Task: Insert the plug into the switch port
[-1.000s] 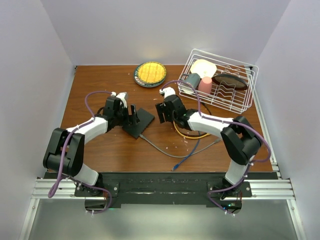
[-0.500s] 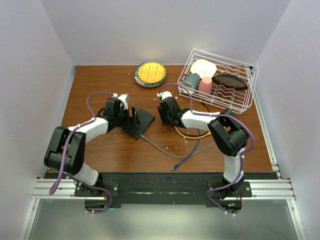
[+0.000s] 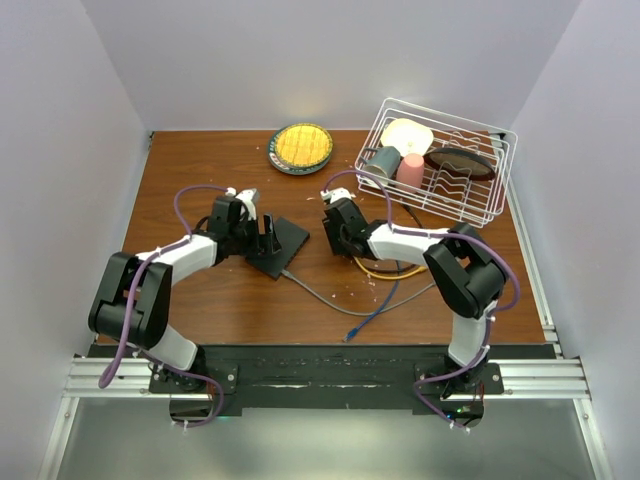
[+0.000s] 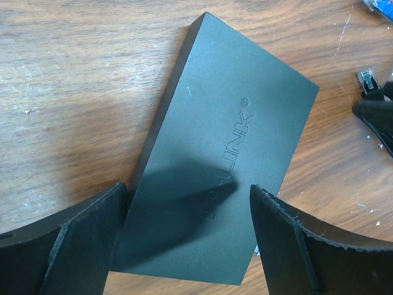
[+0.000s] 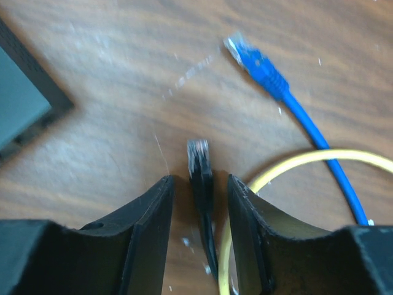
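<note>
The switch, a flat black box (image 3: 280, 246), lies on the wooden table; its port row shows faintly along its right-hand near edge. My left gripper (image 3: 264, 230) is open, and in the left wrist view its jaws (image 4: 187, 192) straddle the near end of the box (image 4: 233, 129). My right gripper (image 3: 337, 236) is just right of the box. In the right wrist view it (image 5: 199, 181) is open, with a black plug (image 5: 199, 157) lying on the table between its fingers, a small gap on each side. The same plug shows in the left wrist view (image 4: 368, 80).
A blue cable with its plug (image 5: 250, 58) and a yellow cable loop (image 5: 295, 161) lie beside the black plug. A grey cable (image 3: 318, 296) runs from the box's near edge. A yellow-centred round plate (image 3: 300, 147) and a white dish rack (image 3: 440, 160) stand at the back.
My right gripper has shifted a little right and nearer, settling around the black plug, and its arm has folded in. The left arm and the box have not moved.
</note>
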Action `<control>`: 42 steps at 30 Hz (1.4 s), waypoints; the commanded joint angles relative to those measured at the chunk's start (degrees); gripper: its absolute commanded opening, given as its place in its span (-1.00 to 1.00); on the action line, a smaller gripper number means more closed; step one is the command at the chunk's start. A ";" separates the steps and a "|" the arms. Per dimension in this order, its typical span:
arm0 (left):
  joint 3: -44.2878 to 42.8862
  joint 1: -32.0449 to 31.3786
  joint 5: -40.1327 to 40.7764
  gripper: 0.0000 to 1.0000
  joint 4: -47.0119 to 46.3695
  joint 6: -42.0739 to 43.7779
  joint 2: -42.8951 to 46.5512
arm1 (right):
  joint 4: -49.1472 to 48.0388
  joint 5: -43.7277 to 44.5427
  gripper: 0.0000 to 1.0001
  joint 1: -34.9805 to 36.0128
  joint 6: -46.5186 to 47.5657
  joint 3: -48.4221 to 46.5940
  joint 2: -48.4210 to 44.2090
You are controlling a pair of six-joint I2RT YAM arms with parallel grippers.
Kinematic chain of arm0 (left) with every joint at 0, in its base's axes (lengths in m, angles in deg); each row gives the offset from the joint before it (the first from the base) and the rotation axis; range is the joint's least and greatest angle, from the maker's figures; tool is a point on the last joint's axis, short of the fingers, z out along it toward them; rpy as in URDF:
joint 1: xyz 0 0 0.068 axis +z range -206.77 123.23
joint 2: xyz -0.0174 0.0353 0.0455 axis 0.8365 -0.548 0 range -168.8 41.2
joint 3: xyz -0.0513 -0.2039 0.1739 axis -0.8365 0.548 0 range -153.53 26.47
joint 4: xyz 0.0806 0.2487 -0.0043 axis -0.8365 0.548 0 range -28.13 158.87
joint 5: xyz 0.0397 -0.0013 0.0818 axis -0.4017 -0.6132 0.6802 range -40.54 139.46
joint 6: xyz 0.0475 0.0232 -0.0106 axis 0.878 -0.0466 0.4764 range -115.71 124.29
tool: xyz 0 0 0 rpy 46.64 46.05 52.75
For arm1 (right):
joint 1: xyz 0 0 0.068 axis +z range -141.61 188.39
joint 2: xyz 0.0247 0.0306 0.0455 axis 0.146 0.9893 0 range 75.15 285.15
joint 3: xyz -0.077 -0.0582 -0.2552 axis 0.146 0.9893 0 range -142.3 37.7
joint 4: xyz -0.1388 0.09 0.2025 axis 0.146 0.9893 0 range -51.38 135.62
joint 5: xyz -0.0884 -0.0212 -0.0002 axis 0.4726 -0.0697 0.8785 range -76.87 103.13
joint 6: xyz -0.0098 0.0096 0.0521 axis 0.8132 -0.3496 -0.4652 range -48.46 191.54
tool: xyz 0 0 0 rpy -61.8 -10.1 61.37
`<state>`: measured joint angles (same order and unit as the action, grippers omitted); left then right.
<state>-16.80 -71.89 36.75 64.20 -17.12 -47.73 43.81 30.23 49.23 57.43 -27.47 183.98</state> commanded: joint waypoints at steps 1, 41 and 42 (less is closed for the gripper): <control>-0.24 -0.09 0.32 0.72 0.31 0.67 2.53 | 5.18 0.91 -0.10 -0.15 -0.75 2.41 -3.10; 3.89 -5.54 -25.43 0.43 -25.34 -11.99 4.56 | -7.21 -34.06 -1.00 0.03 1.72 11.90 -19.98; 4.15 -5.63 -25.43 0.42 -25.96 -12.60 4.20 | -7.30 -34.50 -1.00 0.03 1.63 11.99 -20.15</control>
<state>-12.99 -76.45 14.04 44.57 -27.06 -42.31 39.74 -0.30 48.99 60.36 -15.93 166.37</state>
